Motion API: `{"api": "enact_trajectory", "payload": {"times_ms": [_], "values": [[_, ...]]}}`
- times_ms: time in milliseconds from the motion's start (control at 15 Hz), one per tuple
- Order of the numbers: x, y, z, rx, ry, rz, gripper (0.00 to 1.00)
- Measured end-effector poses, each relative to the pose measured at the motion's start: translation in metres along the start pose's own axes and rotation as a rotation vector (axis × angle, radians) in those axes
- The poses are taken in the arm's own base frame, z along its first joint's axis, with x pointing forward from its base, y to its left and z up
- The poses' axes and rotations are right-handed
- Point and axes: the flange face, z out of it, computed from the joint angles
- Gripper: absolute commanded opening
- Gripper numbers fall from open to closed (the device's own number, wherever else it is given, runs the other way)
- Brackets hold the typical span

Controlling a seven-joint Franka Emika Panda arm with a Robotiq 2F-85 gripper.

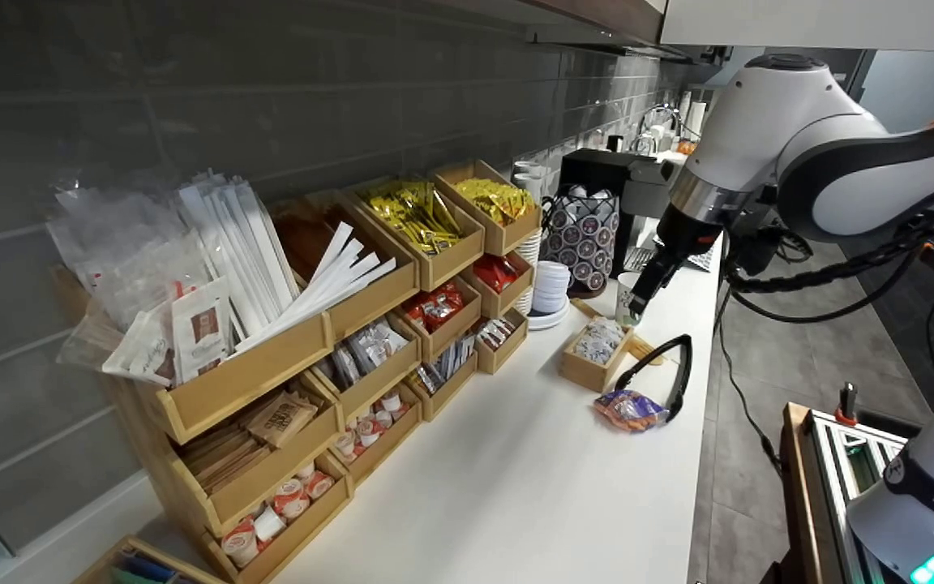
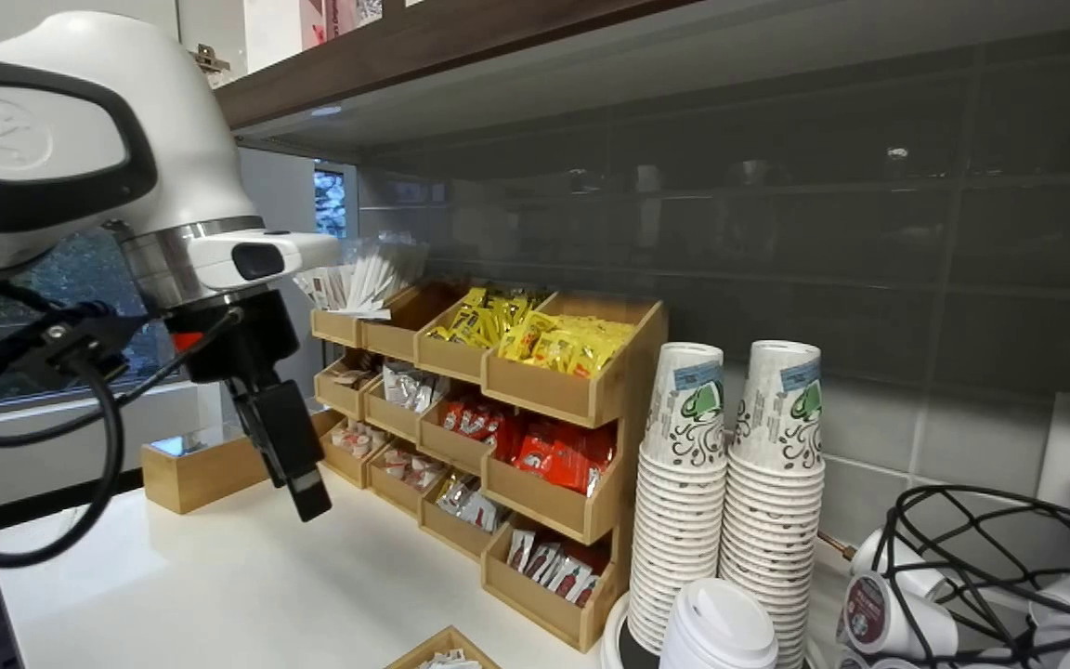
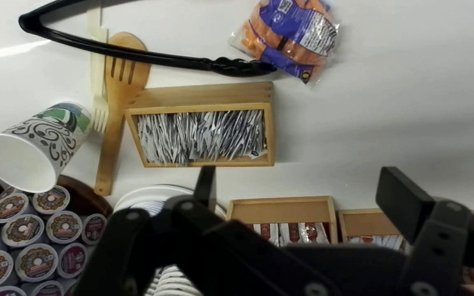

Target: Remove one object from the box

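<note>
Glare (white streak) on countertop [image 3: 385, 94]

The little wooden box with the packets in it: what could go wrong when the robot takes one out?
It might grab too many: the packets stand squeezed together on edge, so the open gripper could pinch several at once. It might also bump the box and push it toward the black tongs lying close by. And if it swings too wide, it could knock over the paper cup standing nearby.

Packets [image 3: 202, 133] sit in the box [image 3: 208, 93], beside the spatula [image 3: 115, 111].
</note>
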Motion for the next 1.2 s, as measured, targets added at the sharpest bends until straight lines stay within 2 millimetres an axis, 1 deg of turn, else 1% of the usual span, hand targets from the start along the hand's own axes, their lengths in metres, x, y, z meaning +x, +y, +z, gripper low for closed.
{"api": "enact_trajectory", "payload": {"times_ms": [200, 600, 800, 933, 1200], "values": [[0.006, 0.0, 0.008, -0.002, -0.019, 0.009, 1.0], [0.008, -0.001, 0.007, -0.002, -0.016, 0.012, 1.0], [0.01, 0.004, 0.012, -0.003, -0.026, 0.061, 1.0], [0.015, 0.013, 0.024, 0.004, -0.037, 0.118, 1.0], [0.021, 0.029, 0.064, 0.06, -0.104, 0.202, 1.0]]}}
